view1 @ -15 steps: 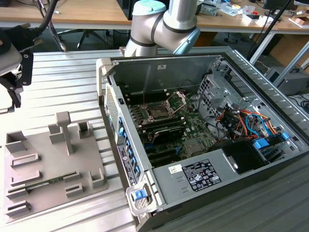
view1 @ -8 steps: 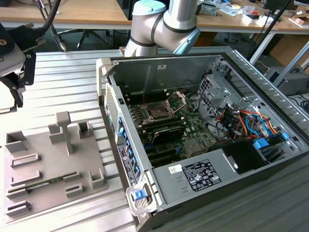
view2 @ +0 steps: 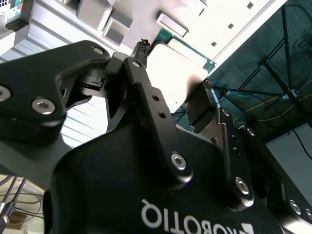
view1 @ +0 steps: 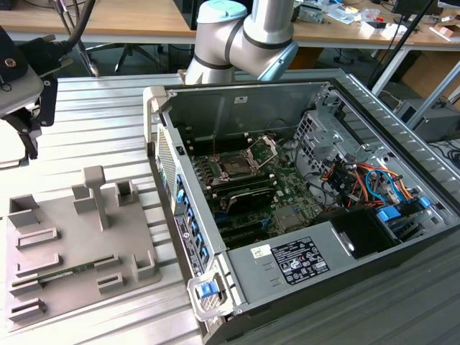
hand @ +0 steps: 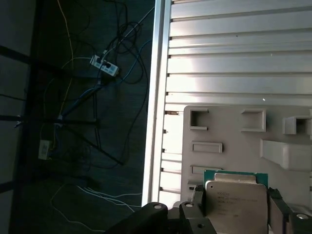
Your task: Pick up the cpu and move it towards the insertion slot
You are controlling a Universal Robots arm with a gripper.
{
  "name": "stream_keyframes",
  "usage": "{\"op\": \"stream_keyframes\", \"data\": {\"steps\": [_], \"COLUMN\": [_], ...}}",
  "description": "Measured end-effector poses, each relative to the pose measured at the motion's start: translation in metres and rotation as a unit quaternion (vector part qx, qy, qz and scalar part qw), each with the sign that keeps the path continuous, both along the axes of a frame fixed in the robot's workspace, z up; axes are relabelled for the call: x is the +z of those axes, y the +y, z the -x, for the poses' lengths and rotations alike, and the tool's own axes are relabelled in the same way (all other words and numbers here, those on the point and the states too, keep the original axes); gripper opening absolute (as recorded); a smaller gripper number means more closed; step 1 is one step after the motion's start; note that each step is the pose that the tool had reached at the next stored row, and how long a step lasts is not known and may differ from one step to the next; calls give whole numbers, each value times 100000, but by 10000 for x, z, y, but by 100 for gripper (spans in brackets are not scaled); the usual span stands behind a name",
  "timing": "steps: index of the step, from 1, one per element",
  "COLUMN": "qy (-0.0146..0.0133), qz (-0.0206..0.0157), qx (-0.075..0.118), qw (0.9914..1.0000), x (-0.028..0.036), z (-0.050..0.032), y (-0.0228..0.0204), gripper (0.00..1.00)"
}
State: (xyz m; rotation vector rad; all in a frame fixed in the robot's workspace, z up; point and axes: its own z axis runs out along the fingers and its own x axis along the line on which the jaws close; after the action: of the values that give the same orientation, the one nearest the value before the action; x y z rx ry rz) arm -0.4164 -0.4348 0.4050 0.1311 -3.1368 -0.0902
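Observation:
My gripper is shut on the cpu, a flat square chip with a silvery top and a thin green rim. Black fingers press on two opposite edges of it. In the second wrist view the cpu glares white between the gripper fingers. It hangs above the grey plastic tray. In the exterior view the gripper is at the far left, over the tray. The insertion slot lies inside the open computer case, its metal load plate hinged up.
The computer case lies open on the ribbed metal table, with cables and drive bays at the exterior view's right. A green memory stick lies in the tray, among several raised posts. The table edge drops to a floor with cables.

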Motion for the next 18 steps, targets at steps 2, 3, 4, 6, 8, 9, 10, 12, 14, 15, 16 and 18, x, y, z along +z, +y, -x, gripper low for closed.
{"op": "stream_keyframes", "data": {"steps": [2, 3, 4, 6, 8, 9, 10, 12, 14, 15, 16, 18], "qy": [2, 1, 2, 4, -3, 3, 4, 1, 2, 3, 2, 1], "qz": [1, 1, 2, 3, 1, 2, 5, 0, 1, 2, 2, 3], "qx": [1, -1, 0, -1, 0, 0, 2, 0, 0, 2, 1, 2], "qw": [100000, 100000, 100000, 100000, 100000, 100000, 100000, 100000, 100000, 100000, 100000, 100000], "x": [0, 0, 0, 1, 0, 0, 1, 0, 0, 0, 0, 0], "z": [-11, -16, -20, -29, -36, -40, -44, -52, -62, -67, -70, -77], "y": [0, 0, 0, 0, 0, 0, 0, 0, 0, 0, 0, 0], "gripper": [55, 55, 55, 55, 55, 55, 55, 55, 55, 55, 55, 55]}}
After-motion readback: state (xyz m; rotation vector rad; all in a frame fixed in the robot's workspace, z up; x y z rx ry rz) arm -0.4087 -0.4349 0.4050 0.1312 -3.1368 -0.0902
